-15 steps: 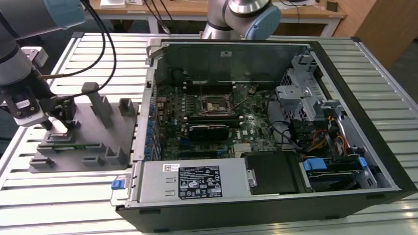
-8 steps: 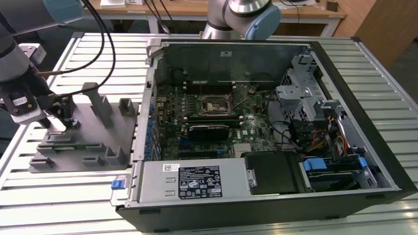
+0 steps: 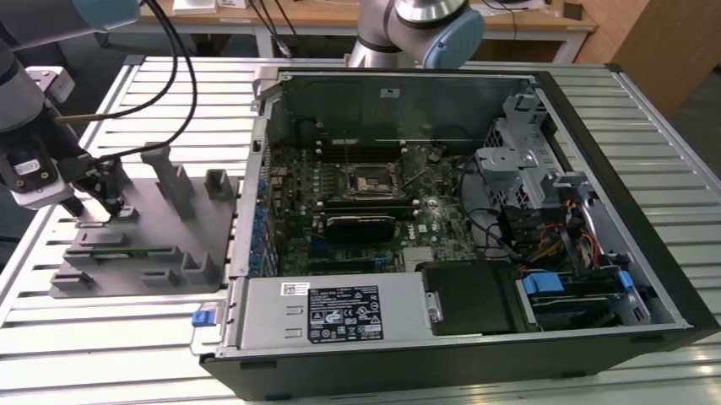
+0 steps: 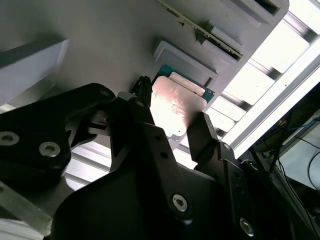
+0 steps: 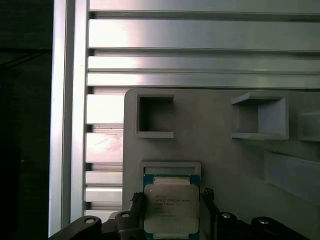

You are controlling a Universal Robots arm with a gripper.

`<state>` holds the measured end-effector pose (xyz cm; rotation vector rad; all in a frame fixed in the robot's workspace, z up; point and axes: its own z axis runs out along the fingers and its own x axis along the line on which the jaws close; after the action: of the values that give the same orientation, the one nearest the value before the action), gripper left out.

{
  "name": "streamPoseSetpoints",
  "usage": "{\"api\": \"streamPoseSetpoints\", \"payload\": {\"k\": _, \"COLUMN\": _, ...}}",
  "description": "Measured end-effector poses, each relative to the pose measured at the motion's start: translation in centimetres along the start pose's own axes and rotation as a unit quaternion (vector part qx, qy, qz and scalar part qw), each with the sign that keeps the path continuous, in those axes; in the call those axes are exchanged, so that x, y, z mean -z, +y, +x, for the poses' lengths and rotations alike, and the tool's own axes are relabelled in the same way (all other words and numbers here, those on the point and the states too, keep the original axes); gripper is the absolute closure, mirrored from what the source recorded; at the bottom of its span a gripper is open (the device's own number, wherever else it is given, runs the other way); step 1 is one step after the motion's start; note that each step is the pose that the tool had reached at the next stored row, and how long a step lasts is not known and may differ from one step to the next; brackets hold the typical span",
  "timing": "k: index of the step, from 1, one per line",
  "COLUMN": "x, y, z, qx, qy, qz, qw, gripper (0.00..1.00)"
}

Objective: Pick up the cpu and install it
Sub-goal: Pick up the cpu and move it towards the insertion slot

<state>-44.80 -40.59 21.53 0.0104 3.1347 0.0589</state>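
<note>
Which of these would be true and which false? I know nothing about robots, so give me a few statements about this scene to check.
1. The cpu lies in the grey fixture tray, outside the computer case. True.
2. The computer case is closed up. False: its side is open and the motherboard inside shows.
3. The gripper is down at the tray, right at the cpu. True.
4. The tray stands on the exterior view's right of the case. False: it stands on the exterior view's left of the case.
</note>
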Motion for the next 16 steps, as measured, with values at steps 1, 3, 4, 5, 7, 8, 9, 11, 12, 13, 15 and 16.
{"api": "streamPoseSetpoints", "payload": {"k": 1, "x": 0.16, "y": 0.01, "z": 0.0, "qx": 0.0, "qy": 0.0, "qz": -0.0001, "qw": 1.0, "gripper": 0.47}}
{"api": "streamPoseSetpoints", "payload": {"k": 3, "x": 0.48, "y": 0.02, "z": 0.0, "qx": 0.0, "qy": 0.0, "qz": -0.0002, "qw": 1.0, "gripper": 0.47}}
{"api": "streamPoseSetpoints", "payload": {"k": 4, "x": 0.61, "y": 0.02, "z": 0.0, "qx": 0.0, "qy": 0.0, "qz": -0.0003, "qw": 1.0, "gripper": 0.47}}
{"api": "streamPoseSetpoints", "payload": {"k": 5, "x": 0.69, "y": 0.02, "z": -0.01, "qx": 0.0, "qy": 0.0, "qz": -0.0003, "qw": 1.0, "gripper": 0.47}}
{"api": "streamPoseSetpoints", "payload": {"k": 7, "x": 0.83, "y": 0.03, "z": -0.01, "qx": 0.0, "qy": 0.0, "qz": -0.0004, "qw": 1.0, "gripper": 0.47}}
{"api": "streamPoseSetpoints", "payload": {"k": 8, "x": 0.92, "y": 0.03, "z": -0.01, "qx": 0.0, "qy": 0.0, "qz": -0.0004, "qw": 1.0, "gripper": 0.47}}
{"api": "streamPoseSetpoints", "payload": {"k": 9, "x": 1.02, "y": 0.04, "z": -0.01, "qx": 0.0, "qy": 0.0, "qz": -0.0004, "qw": 1.0, "gripper": 0.47}}
{"api": "streamPoseSetpoints", "payload": {"k": 11, "x": 1.25, "y": 0.05, "z": -0.01, "qx": 0.0, "qy": 0.0, "qz": -0.0004, "qw": 1.0, "gripper": 0.47}}
{"api": "streamPoseSetpoints", "payload": {"k": 12, "x": 1.36, "y": 0.05, "z": -0.01, "qx": 0.0, "qy": 0.0, "qz": -0.0004, "qw": 1.0, "gripper": 0.47}}
{"api": "streamPoseSetpoints", "payload": {"k": 13, "x": 1.48, "y": 0.05, "z": -0.01, "qx": 0.0, "qy": 0.0, "qz": -0.0004, "qw": 1.0, "gripper": 0.47}}
{"api": "streamPoseSetpoints", "payload": {"k": 15, "x": 1.72, "y": 0.06, "z": -0.01, "qx": 0.0, "qy": 0.0, "qz": -0.0004, "qw": 1.0, "gripper": 0.47}}
{"api": "streamPoseSetpoints", "payload": {"k": 16, "x": 1.84, "y": 0.07, "z": -0.01, "qx": 0.0, "qy": 0.0, "qz": -0.0004, "qw": 1.0, "gripper": 0.47}}
